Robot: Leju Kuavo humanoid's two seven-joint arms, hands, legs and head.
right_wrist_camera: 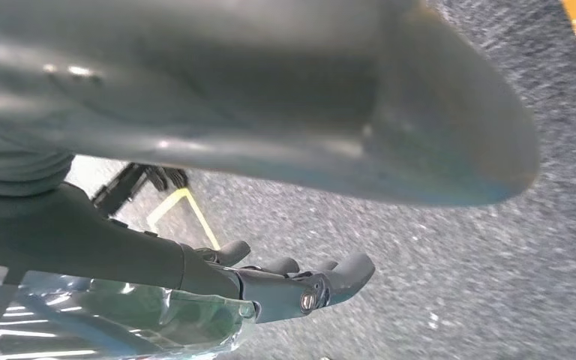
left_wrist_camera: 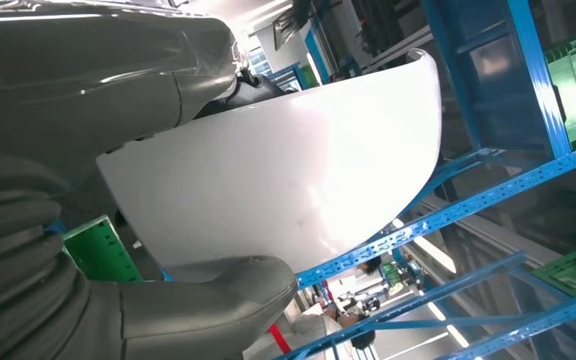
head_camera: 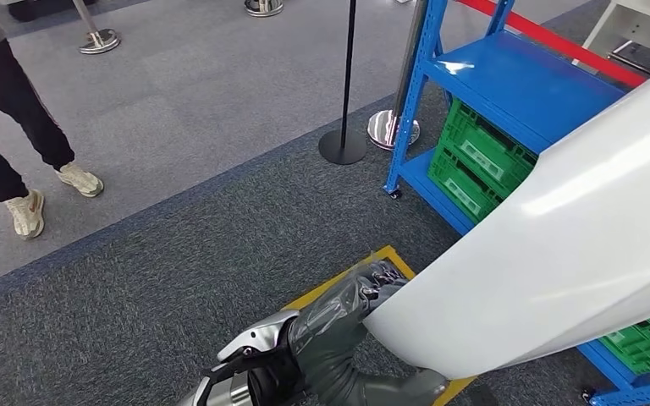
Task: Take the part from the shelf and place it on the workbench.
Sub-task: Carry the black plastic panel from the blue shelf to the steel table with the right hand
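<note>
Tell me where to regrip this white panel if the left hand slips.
Judging by its shape, take the white panel at its thin curved edge near the left hand, thumb on one face and fingers on the other; the broad glossy faces give no purchase.

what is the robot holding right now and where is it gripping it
The left hand grips the white curved part at its near edge. The right hand holds nothing.

The left hand [left_wrist_camera: 157, 225] grips a large, glossy white curved panel [left_wrist_camera: 292, 172], its thick grey thumb [left_wrist_camera: 217, 296] pressed to one face and the plastic-wrapped fingers [left_wrist_camera: 120, 82] lying over the opposite edge. The right hand [right_wrist_camera: 292, 289] holds nothing, its dark fingers [right_wrist_camera: 345, 270] stretched almost straight, side by side, beneath the grey thumb [right_wrist_camera: 390, 127].
</note>
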